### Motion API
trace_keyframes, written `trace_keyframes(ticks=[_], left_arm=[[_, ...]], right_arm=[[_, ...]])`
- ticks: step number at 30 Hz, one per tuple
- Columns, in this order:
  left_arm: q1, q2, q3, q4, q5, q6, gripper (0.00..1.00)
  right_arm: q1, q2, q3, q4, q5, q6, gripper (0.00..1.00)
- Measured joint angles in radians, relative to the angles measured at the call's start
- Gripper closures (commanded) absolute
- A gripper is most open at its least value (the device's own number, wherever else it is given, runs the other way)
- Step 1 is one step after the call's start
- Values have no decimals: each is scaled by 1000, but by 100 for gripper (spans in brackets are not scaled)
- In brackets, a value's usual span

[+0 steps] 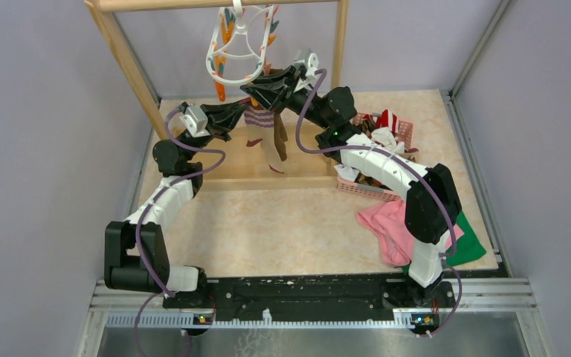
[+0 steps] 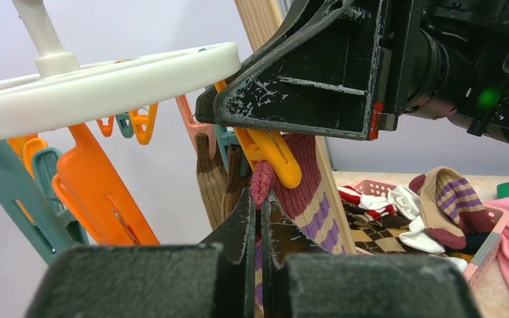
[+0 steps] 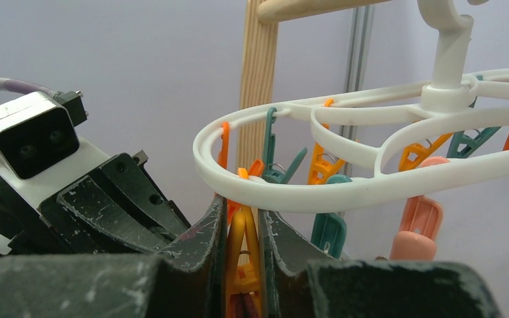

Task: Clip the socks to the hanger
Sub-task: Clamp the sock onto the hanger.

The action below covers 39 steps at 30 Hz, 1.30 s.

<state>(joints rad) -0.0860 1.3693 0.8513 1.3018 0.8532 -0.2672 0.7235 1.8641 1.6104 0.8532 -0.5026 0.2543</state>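
One striped sock (image 2: pixel 311 199) is held up under the hanger (image 2: pixel 106 86), its cuff pinched tight in the left gripper (image 2: pixel 260 199); a yellow clip (image 3: pixel 237 248) is squeezed in the nearly closed right gripper (image 3: pixel 242 211).

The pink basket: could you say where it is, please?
Top view, back right: the basket sits partly under the right arm, behind the pink cloth.

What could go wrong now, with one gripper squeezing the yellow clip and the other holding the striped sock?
The striped sock only reaches the tip of the yellow clip with its cuff; if the right gripper releases, the clip may catch just the edge, and the sock could drop once the left gripper opens. The hanger hangs tilted; pushing may swing it.
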Motion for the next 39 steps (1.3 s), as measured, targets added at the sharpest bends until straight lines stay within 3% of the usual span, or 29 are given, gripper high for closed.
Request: trace_keyframes(ticks=[5, 13, 16, 18, 20, 23, 30, 39], left_arm=[[0, 0, 0, 0, -6, -14, 100], [0, 0, 0, 0, -6, -21, 100], [0, 0, 0, 1, -8, -23, 88], [0, 0, 0, 1, -10, -27, 74], [0, -2, 0, 0, -14, -32, 59], [0, -22, -5, -5, -27, -34, 50], [-1, -164, -103, -74, -53, -31, 39], [-10, -406, -252, -205, -118, -22, 36]], right_arm=[[0, 0, 0, 0, 0, 0, 72], [0, 0, 0, 3, -24, 0, 52], [0, 0, 0, 4, -24, 0, 43], [0, 0, -4, 6, -24, -2, 37], [0, -5, -23, 13, -23, -12, 33], [0, -21, -61, 7, -23, -35, 30], [-7, -133, -200, -34, -18, -116, 21], [-9, -288, -354, -95, 13, -212, 17]])
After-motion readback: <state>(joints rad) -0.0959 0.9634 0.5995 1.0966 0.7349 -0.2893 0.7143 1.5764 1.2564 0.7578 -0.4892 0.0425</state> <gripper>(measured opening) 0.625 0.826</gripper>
